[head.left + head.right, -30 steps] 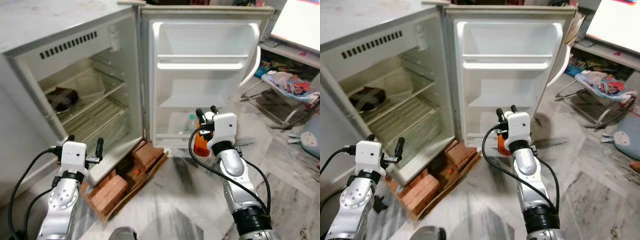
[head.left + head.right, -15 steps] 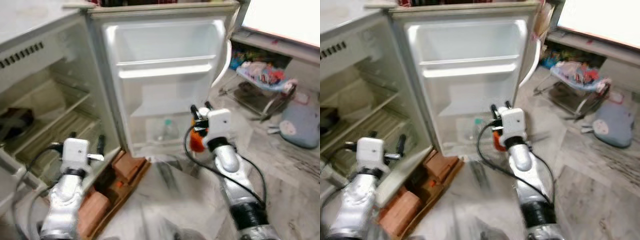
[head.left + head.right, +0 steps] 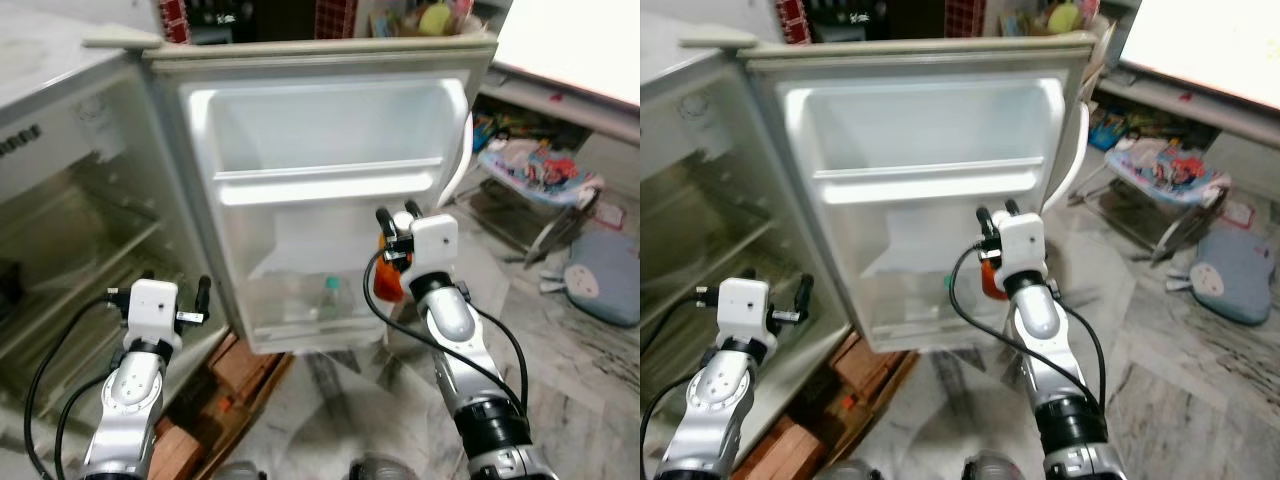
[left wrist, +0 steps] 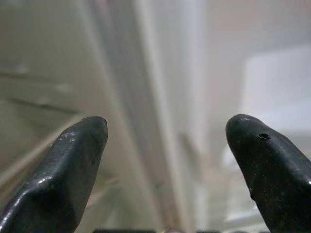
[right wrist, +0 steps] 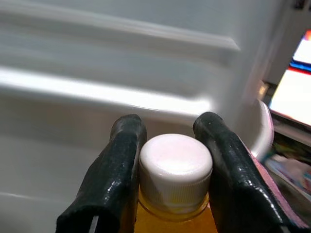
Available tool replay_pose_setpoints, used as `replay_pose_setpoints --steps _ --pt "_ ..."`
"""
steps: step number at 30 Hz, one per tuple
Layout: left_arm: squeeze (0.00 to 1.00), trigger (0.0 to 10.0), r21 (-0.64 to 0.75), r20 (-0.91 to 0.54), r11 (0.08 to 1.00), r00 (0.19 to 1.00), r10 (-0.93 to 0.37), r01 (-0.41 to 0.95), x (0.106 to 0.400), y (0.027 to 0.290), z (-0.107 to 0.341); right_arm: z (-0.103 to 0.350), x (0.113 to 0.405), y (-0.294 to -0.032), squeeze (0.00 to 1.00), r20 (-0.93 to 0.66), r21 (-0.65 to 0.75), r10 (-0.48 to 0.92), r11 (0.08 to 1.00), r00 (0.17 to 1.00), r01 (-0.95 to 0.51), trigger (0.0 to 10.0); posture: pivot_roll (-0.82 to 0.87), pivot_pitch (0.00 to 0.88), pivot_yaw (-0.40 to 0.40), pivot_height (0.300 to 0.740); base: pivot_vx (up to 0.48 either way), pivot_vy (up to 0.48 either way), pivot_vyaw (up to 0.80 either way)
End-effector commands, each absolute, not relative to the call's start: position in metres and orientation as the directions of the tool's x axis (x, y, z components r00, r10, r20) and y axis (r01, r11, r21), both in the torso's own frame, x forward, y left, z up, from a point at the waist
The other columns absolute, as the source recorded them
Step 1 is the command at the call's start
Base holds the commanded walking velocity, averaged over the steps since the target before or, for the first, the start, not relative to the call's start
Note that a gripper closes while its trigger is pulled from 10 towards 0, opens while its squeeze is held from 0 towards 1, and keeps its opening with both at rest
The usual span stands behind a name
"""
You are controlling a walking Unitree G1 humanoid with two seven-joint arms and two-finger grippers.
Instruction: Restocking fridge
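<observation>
We stand in front of the open fridge door (image 3: 330,180), and we take this door as our landmark. Our right gripper (image 5: 170,165) pinches an orange bottle (image 3: 390,282) just under its white cap (image 5: 176,162), one finger on each side of the neck. The bottle is held upright, in front of the door and a little toward its handle side, above the level of the lowest door shelf (image 3: 315,315). In that lowest shelf a clear bottle (image 3: 328,300) with a green cap already stands, so we judge that a part of the restocking is done. The upper door shelves look empty. The orange bottle is not yet placed; what is left, as far as we can judge, is to bring it over the rail of a door shelf, to set it down and to let it go. Our left gripper (image 3: 170,300) is low, on the hinge side of the door, near the edge of the fridge body (image 3: 70,220); its fingers (image 4: 73,160) are spread wide apart and hold nothing.
</observation>
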State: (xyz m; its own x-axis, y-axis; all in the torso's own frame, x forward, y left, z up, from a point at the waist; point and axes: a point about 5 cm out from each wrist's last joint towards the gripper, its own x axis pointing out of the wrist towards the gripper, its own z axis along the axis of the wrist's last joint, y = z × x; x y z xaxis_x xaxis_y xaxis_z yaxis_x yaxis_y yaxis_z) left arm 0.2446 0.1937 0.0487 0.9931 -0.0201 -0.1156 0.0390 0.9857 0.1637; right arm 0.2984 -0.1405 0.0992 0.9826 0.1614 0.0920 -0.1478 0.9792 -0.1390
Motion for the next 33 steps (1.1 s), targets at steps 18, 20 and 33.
replay_pose_setpoints --steps 18,20,33 --pt "0.00 10.0 0.228 -0.141 0.973 0.989 0.050 -0.017 0.239 0.213 0.054 0.108 0.301 -0.125 0.00 0.100 -0.026 0.296 0.955 0.950 -0.295 10.0 0.12 0.012 -0.039 0.740 0.000 0.000 0.00" --pt "0.00 10.0 0.244 -0.142 0.969 0.988 0.058 -0.022 0.235 0.216 0.053 0.107 0.297 -0.120 0.00 0.093 -0.017 0.347 0.938 0.933 -0.347 10.0 0.12 0.013 -0.040 0.740 0.000 0.000 0.00" --pt "0.00 10.0 0.249 -0.147 0.968 0.987 0.063 -0.025 0.234 0.215 0.053 0.101 0.292 -0.123 0.00 0.079 0.005 0.334 0.942 0.939 -0.335 10.0 0.13 0.017 -0.033 0.740 0.000 0.000 0.00"
